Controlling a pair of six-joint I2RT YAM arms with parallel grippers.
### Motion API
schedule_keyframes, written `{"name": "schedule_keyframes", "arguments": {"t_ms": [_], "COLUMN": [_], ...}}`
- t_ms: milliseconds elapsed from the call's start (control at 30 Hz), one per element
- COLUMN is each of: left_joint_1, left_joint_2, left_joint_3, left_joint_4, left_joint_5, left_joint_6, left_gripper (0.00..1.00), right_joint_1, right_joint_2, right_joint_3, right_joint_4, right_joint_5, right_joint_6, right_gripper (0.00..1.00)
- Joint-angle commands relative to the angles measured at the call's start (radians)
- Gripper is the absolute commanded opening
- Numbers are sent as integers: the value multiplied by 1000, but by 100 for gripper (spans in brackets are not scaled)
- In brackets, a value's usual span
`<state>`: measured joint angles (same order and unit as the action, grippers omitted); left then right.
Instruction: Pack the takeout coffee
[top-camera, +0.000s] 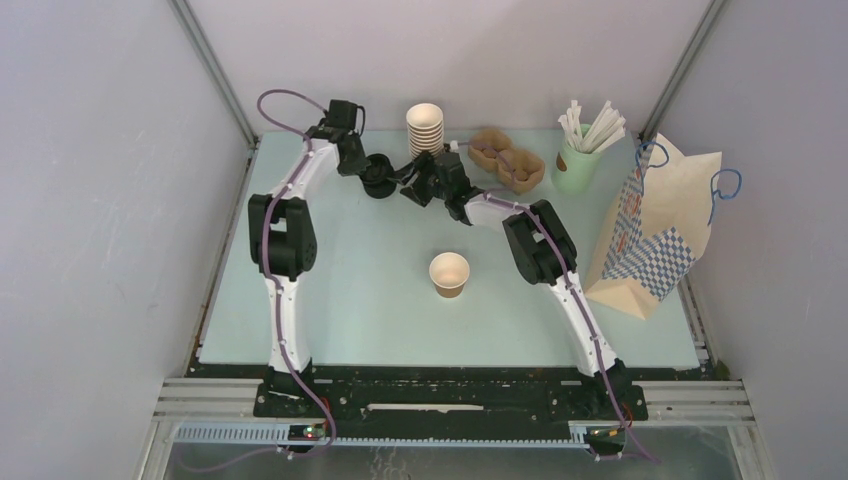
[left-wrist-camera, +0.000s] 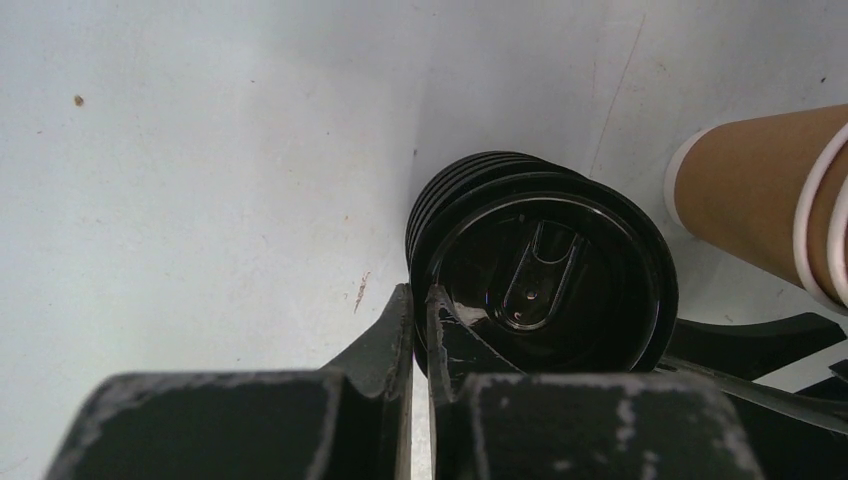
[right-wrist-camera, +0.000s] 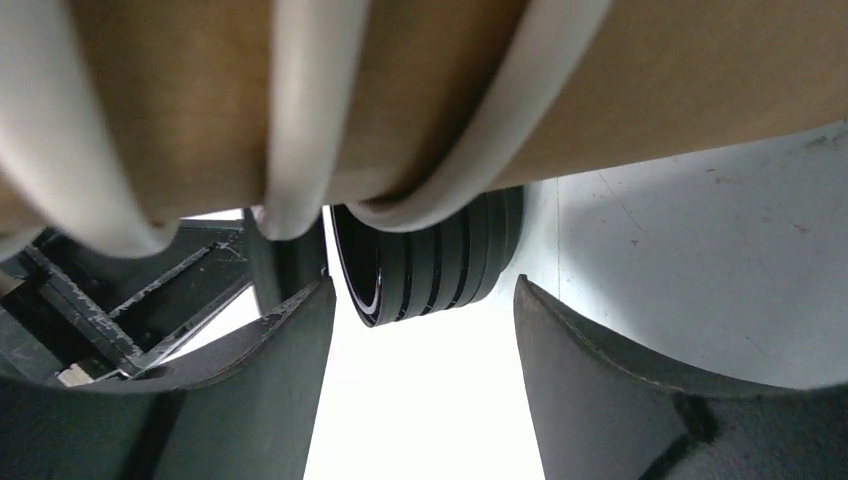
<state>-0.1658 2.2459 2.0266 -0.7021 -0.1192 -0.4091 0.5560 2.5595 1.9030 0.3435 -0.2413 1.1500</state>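
Paper bag (top-camera: 655, 225), right side: blue check panel and a printed mark, too small to read. Left arm (top-camera: 300, 190) stretched to far centre. Right arm (top-camera: 540, 245) angled far-left to meet it, just near of the cup stack (top-camera: 425, 128). Left claw (left-wrist-camera: 418, 295) pressed almost together, pinching the rim of the top lid (left-wrist-camera: 545, 275) on the black lid stack (right-wrist-camera: 440, 265). Right claw (right-wrist-camera: 420, 290) spread wide, a finger either side of that stack, no contact visible. Takeout coffee (top-camera: 449, 273) upright, uncovered, mid-surface (top-camera: 340, 300), apart from both claws

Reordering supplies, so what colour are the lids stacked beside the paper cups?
The lids are glossy black, seen best in the left wrist view.
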Motion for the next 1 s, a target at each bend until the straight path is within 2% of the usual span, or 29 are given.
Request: {"name": "schedule_keyframes", "arguments": {"t_ms": [0, 133, 267, 433, 533, 600, 700, 767, 833, 967], "left_joint_1": [0, 0, 0, -1, -1, -2, -20, -48, -93, -187], "left_joint_2": [-32, -99, -196, -393, -524, -625, -767, -827, -868, -888], "left_joint_3": [69, 73, 33, -159, -320, -477, -764, -890, -962, -1057], "left_joint_4": [-9, -20, -25, 52, 149, 369, 899, 1164, 1303, 1574], "left_joint_5": [-3, -3, 69, 263, 461, 700, 928, 971, 979, 960], "left_joint_6": [15, 14, -3, -52, -109, -235, -566, -744, -842, -1030], "left_gripper": [0, 0, 0, 0, 0, 1, 4, 4, 4, 3], "right_joint_1": [-3, -22, -50, -81, -87, -88, -86, -68, -28, 24], "right_joint_2": [-31, -91, -204, -426, -593, -737, -996, -1189, -1307, -1439], "right_joint_3": [-8, -71, -129, -241, -327, -424, -593, -666, -700, -713], "right_joint_4": [-1, 3, -42, -193, -318, -410, -456, -493, -498, -479], "right_joint_5": [-7, -42, -110, -181, -265, -338, -407, -406, -401, -380], "right_joint_6": [-19, -34, -90, -261, -401, -506, -593, -634, -627, -566], "right_gripper": [75, 74, 75, 78, 80, 81, 87, 93, 98, 100]}}
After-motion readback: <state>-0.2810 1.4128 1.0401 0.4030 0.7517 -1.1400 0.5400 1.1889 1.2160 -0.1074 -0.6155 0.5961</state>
